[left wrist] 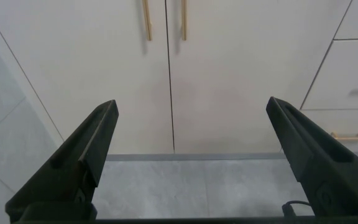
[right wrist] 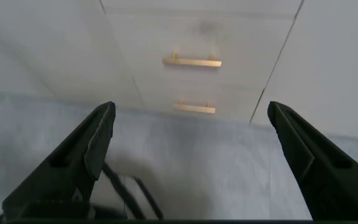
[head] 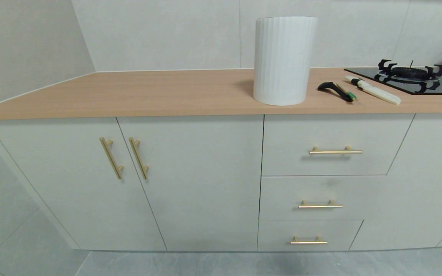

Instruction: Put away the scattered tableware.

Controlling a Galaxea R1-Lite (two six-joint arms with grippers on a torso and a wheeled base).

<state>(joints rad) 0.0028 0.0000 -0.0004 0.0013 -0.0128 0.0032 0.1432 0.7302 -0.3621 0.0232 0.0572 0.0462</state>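
On the wooden countertop (head: 148, 92), right of a tall white ribbed container (head: 284, 59), lie a black-handled utensil with a green tip (head: 336, 90) and a cream-coloured knife-like piece (head: 374, 90). My left gripper (left wrist: 191, 109) is open, low in front of the double cabinet doors (left wrist: 166, 74), with nothing between its fingers. My right gripper (right wrist: 190, 112) is also open and holds nothing, hanging above the floor before the lower drawers (right wrist: 194, 62).
A black gas hob (head: 413, 76) sits at the counter's right end. Below are two cabinet doors with gold handles (head: 123, 157) and three drawers (head: 326, 151). Grey tiled floor (head: 205, 264) runs along the cabinet base.
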